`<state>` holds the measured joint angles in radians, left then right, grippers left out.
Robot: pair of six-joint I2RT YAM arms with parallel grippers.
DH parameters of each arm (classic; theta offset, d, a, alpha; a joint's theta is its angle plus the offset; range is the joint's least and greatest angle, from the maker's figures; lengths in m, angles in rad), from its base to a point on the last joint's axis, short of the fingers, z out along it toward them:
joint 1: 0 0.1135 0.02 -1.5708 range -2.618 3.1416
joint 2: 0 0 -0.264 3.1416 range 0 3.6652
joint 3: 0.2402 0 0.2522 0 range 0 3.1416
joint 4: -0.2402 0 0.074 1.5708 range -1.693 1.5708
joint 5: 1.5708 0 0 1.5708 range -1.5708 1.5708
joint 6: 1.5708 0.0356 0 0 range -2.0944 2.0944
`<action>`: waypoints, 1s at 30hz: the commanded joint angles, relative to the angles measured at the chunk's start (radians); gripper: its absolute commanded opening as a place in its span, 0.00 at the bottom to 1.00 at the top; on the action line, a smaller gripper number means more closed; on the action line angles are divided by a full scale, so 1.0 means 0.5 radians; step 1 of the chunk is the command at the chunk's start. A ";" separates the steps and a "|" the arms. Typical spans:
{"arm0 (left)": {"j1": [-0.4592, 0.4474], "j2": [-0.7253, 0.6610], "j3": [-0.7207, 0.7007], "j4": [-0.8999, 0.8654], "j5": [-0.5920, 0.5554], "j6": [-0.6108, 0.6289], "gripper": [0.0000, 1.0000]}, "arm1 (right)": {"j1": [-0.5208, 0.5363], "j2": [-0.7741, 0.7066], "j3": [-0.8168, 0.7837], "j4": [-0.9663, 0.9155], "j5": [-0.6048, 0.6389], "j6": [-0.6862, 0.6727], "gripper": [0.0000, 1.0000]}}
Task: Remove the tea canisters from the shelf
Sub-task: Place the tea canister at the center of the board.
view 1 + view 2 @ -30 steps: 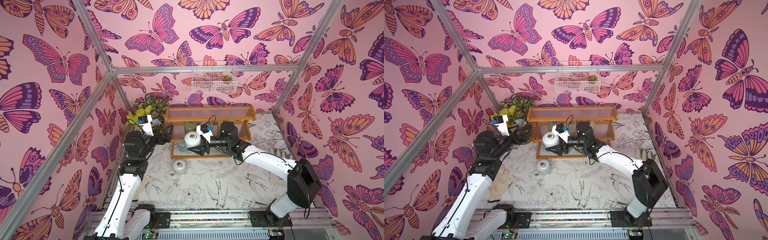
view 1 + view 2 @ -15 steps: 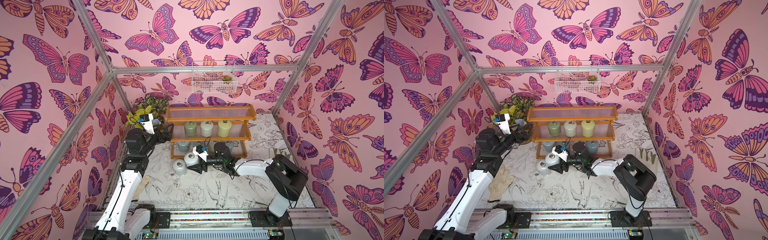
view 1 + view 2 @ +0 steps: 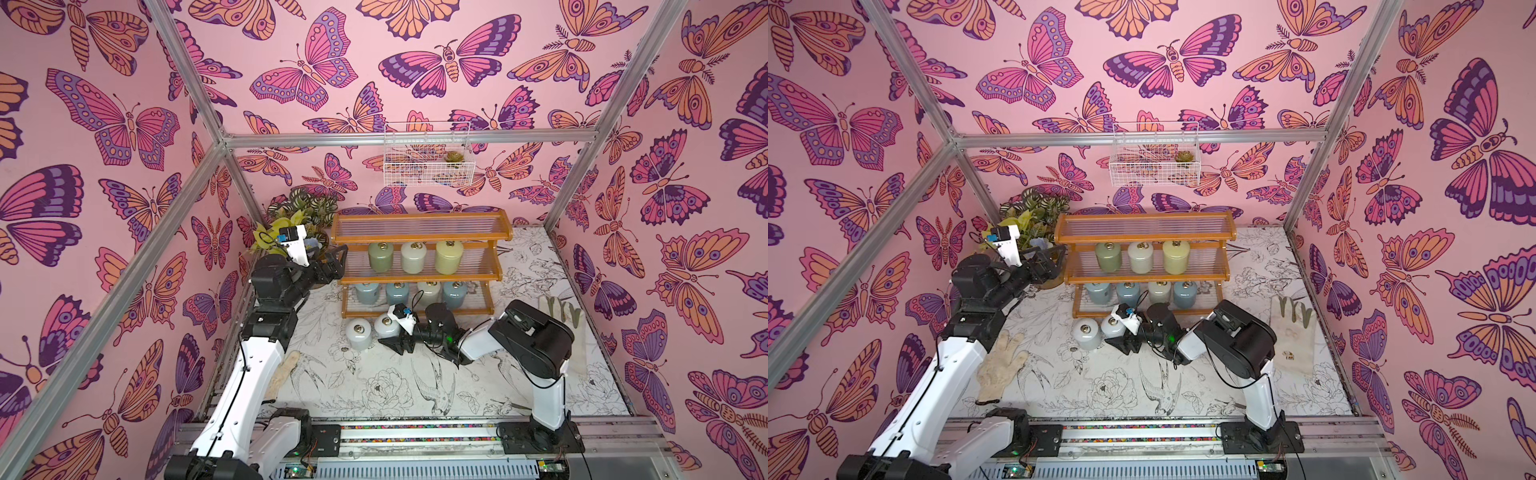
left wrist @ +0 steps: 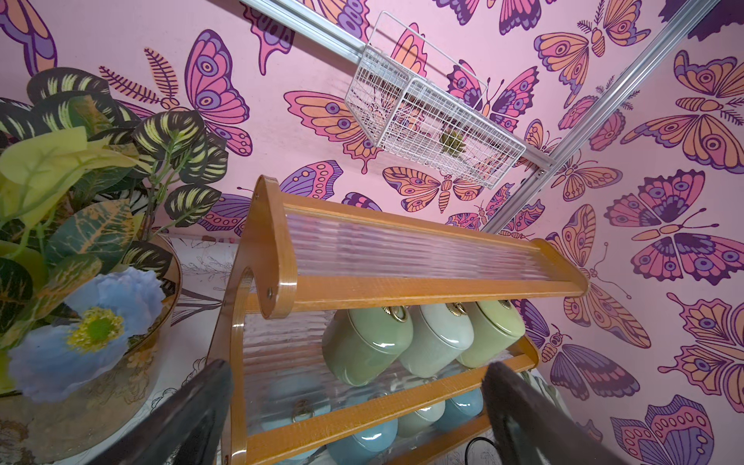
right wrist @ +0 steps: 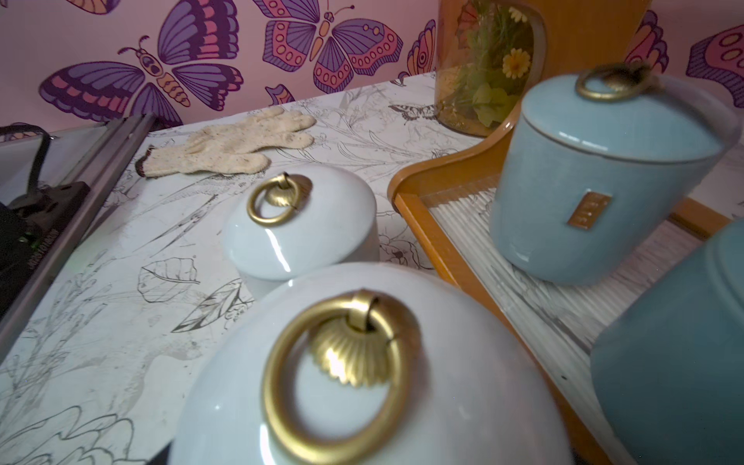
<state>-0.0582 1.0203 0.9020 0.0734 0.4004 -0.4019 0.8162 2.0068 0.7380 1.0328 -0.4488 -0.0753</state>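
I count nine tea canisters (image 3: 413,257): three on the middle tier of the one shelf (image 3: 419,224), four on its bottom tier, two on the desk (image 3: 374,386). I also see two gloves (image 3: 998,370), one wire basket (image 3: 428,166) and one vase of flowers (image 4: 80,402).

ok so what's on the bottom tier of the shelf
Four tea canisters stand in a row: three blue-grey, and a cream canister third from the left in a top view. The middle tier overhangs the back, so anything behind them cannot be seen.
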 commanded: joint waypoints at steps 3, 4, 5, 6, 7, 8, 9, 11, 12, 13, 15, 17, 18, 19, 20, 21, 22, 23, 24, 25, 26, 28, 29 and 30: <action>0.012 0.003 0.036 -0.027 0.039 -0.007 1.00 | 0.015 0.052 0.036 0.379 0.124 0.065 0.71; 0.009 0.000 0.040 -0.027 0.036 -0.007 1.00 | 0.015 0.064 0.044 0.377 0.119 0.068 0.72; 0.012 -0.005 0.040 -0.027 0.036 -0.006 1.00 | 0.015 0.075 0.049 0.374 0.123 0.069 0.72; 0.010 -0.009 0.041 -0.027 0.035 -0.006 1.00 | 0.015 0.090 0.055 0.373 0.124 0.075 0.72; 0.010 -0.012 0.040 -0.027 0.036 -0.008 1.00 | 0.016 0.106 0.060 0.374 0.121 0.079 0.73; 0.010 -0.017 0.040 -0.027 0.037 -0.006 1.00 | 0.015 0.115 0.064 0.374 0.121 0.088 0.73; 0.010 -0.022 0.037 -0.027 0.037 -0.006 1.00 | 0.015 0.127 0.066 0.373 0.118 0.099 0.73; 0.010 -0.028 0.028 -0.027 0.034 -0.006 1.00 | 0.020 0.145 0.061 0.379 0.112 0.112 0.74; 0.010 -0.031 0.025 -0.027 0.031 -0.006 1.00 | 0.023 0.157 0.054 0.379 0.115 0.114 0.75; 0.010 -0.034 0.022 -0.027 0.031 -0.009 1.00 | 0.024 0.160 0.049 0.379 0.111 0.114 0.76; 0.014 -0.037 0.016 -0.025 0.028 -0.011 1.00 | 0.033 0.162 0.046 0.347 0.111 0.111 0.79; 0.011 -0.031 0.015 -0.027 0.026 -0.012 1.00 | 0.039 0.159 0.049 0.299 0.100 0.105 0.81; 0.009 -0.028 0.012 -0.026 0.028 -0.012 1.00 | 0.046 0.161 0.046 0.282 0.097 0.100 0.82; 0.009 -0.026 0.009 -0.024 0.031 -0.009 1.00 | 0.050 0.159 0.043 0.271 0.097 0.096 0.83; 0.011 -0.025 0.006 -0.025 0.032 -0.006 1.00 | 0.055 0.162 0.042 0.263 0.097 0.095 0.84; 0.010 -0.023 0.003 -0.024 0.034 -0.008 1.00 | 0.060 0.162 0.034 0.263 0.097 0.095 0.86; 0.012 -0.022 0.000 -0.024 0.029 -0.003 1.00 | 0.062 0.163 0.033 0.262 0.097 0.094 0.87; 0.009 -0.022 -0.003 -0.024 0.029 -0.003 1.00 | 0.061 0.158 0.027 0.252 0.097 0.095 0.88; 0.010 -0.023 -0.005 -0.024 0.027 -0.003 1.00 | 0.064 0.149 0.031 0.231 0.099 0.092 0.90; 0.010 -0.022 -0.006 -0.021 0.024 -0.003 1.00 | 0.063 0.138 0.030 0.214 0.105 0.091 0.92; 0.010 -0.022 -0.011 -0.015 0.020 -0.003 1.00 | 0.064 0.120 0.031 0.192 0.108 0.083 0.95; 0.011 -0.022 -0.015 -0.006 0.019 0.003 1.00 | 0.064 0.082 0.025 0.169 0.138 0.077 0.99; 0.009 -0.019 -0.015 -0.006 0.015 0.009 1.00 | 0.064 0.052 0.016 0.162 0.162 0.069 0.99; 0.011 -0.017 -0.015 -0.006 0.015 0.014 1.00 | 0.064 0.013 0.012 0.142 0.187 0.052 0.99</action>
<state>-0.0582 1.0203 0.9024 0.0734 0.4004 -0.4046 0.8406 2.0693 0.7395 1.1259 -0.3832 -0.0330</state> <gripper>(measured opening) 0.999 0.986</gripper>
